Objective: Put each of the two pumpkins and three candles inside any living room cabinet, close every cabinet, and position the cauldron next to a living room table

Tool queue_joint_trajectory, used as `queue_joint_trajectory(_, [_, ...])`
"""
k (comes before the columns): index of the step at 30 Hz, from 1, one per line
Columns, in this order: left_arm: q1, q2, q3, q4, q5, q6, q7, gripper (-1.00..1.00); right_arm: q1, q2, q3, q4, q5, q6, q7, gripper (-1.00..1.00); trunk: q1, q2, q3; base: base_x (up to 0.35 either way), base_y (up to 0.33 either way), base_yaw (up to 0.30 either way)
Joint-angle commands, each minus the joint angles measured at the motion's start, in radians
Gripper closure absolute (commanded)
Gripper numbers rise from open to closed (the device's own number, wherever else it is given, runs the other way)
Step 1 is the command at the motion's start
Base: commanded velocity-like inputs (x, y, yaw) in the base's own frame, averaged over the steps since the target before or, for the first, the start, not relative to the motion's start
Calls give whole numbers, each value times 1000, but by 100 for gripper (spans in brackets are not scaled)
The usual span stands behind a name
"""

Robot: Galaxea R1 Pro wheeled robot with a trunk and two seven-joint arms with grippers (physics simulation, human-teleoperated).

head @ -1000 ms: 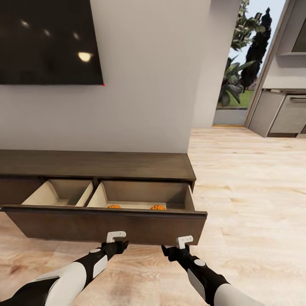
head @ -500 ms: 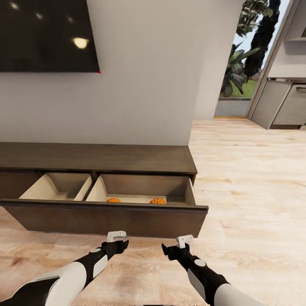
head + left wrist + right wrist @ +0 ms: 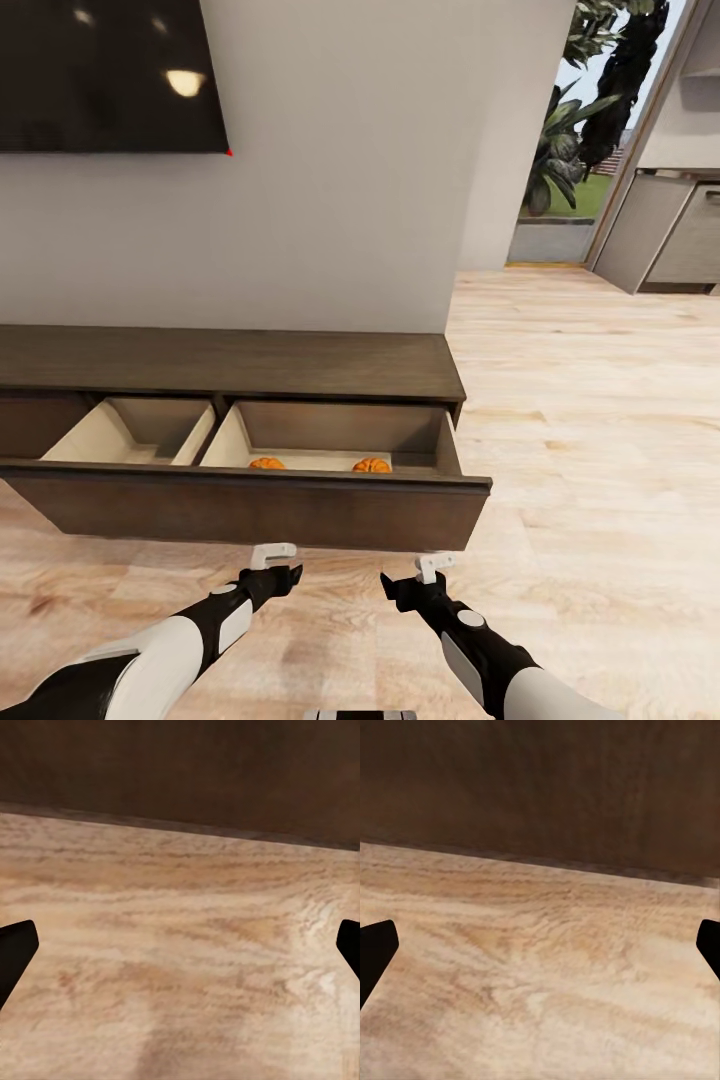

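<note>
The long dark brown cabinet (image 3: 230, 362) stands against the wall with its wide drawer pulled out. Two orange pumpkins (image 3: 267, 463) (image 3: 371, 465) lie in the drawer's right compartment, half hidden behind the drawer front (image 3: 250, 510). My left gripper (image 3: 272, 556) and right gripper (image 3: 433, 566) hang just in front of that panel, low over the floor, apart from it. Both are open and hold nothing. In the left wrist view the fingertips (image 3: 15, 952) stand wide apart, facing the dark panel (image 3: 180, 772). The right wrist view has the same panel (image 3: 540, 780) beyond the spread fingertips (image 3: 375, 952).
The drawer's left compartment (image 3: 130, 440) holds nothing I can see. A black TV (image 3: 100, 75) hangs on the wall above the cabinet. Light wooden floor (image 3: 600, 450) stretches to the right toward a doorway with plants (image 3: 570, 150) and grey kitchen cupboards (image 3: 670, 235).
The whole picture has shifted: the cabinet and drawer sit a little higher in view, so the camera has tipped down. Both arms keep the same pose.
</note>
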Motion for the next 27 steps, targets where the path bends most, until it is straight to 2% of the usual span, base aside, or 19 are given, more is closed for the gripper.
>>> queue_joint_trajectory(1, [-1,0,8,1,-5,-3,-2,-100,-1,0,6,2,-10,-4,2,-100,0,0,-1,0,0,0])
queue_joint_trajectory(9, [-1,1,7,1,-5,-5,6,-100,-1,0,6,2,-10,-38,2,-100,0,0,-1,45,0,0])
queue_joint_trajectory(21, [-1,0,7,1,-4,-9,6,-100,-1,0,6,2,-10,-46,2,-100,0,0,-1,43,0,0])
queue_joint_trajectory(27, [-1,0,8,-1,-4,-9,5,-100,-1,0,6,2,-10,-46,2,-100,2,-2,-24,1,0,0])
